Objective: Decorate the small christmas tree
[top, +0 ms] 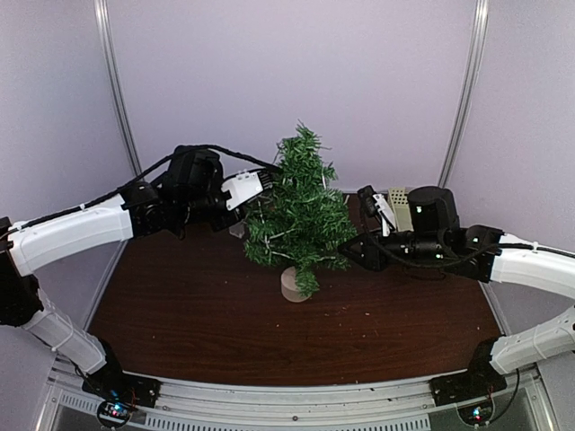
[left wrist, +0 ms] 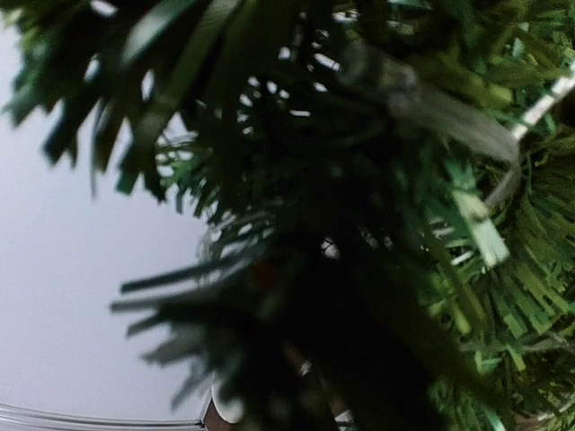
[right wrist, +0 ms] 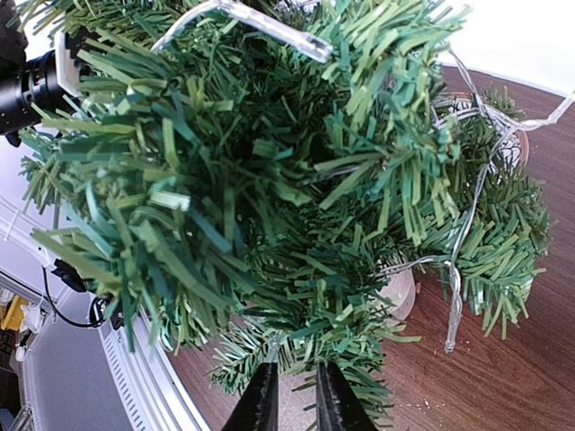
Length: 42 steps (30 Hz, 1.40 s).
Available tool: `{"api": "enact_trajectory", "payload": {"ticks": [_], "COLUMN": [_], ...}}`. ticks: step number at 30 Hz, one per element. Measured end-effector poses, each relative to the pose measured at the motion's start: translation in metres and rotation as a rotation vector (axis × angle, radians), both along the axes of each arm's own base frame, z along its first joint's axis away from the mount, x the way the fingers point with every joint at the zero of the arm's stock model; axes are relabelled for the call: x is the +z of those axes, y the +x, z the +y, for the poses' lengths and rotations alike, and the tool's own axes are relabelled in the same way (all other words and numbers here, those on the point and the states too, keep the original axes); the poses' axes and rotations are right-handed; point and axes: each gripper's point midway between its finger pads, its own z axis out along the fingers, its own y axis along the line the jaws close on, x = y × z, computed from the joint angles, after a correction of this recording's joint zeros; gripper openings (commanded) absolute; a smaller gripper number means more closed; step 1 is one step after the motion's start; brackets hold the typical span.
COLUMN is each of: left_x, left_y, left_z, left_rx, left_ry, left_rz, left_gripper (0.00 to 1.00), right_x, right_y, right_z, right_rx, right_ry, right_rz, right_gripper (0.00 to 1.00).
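The small christmas tree (top: 301,202) stands upright mid-table on its pale base (top: 291,285). A clear light string (right wrist: 269,25) runs through its branches and hangs down its side, and shows blurred in the left wrist view (left wrist: 454,112). My left gripper (top: 268,181) is pushed into the upper left foliage. Its fingers are buried among the needles and hidden in the left wrist view. My right gripper (top: 348,250) meets the lower right branches. In the right wrist view it (right wrist: 296,395) stands slightly apart, and only needle tips (right wrist: 296,346) lie at its black fingers (right wrist: 260,404).
The brown table (top: 225,314) ends in a metal rail (top: 296,395) at the near edge. A pale perforated object (top: 398,202) sits behind the right arm. A small white thing (top: 236,230) lies behind the tree on the left. White walls close in all round.
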Motion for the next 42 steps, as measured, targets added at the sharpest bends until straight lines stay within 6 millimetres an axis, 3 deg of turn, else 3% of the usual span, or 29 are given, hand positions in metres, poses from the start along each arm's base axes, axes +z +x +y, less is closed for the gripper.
{"api": "enact_trajectory", "payload": {"ticks": [6,16,23,26,33,42], "left_x": [-0.005,-0.026,-0.013,-0.005,0.003,-0.009], "left_y": [0.011,0.001,-0.015,-0.018,-0.016,-0.025], "left_z": [-0.009,-0.001,0.012,0.017,0.035,0.055], "left_rx": [-0.018,-0.025,-0.039,-0.035,0.022,0.107], "left_ry": [-0.037,-0.152,-0.289,-0.36,-0.486,-0.649], "left_rz": [0.005,0.08,0.106,0.123,0.171,0.29], "left_gripper": [0.0,0.33,0.53,0.59,0.59,0.65], "right_x": [0.005,0.015,0.03,0.041,0.058,0.047], "right_y": [-0.001,-0.002,0.008,0.022,0.062,0.117], "right_z": [-0.002,-0.006,-0.018,-0.031,-0.072,-0.13], "right_rx": [0.002,-0.002,-0.043,-0.092,-0.244,-0.452], "right_ry": [0.005,0.019,0.04,0.051,0.056,-0.03], "right_rz": [-0.014,-0.033,-0.06,-0.077,-0.1,-0.051], "right_gripper": [0.21,0.25,0.3,0.31,0.32,0.33]}}
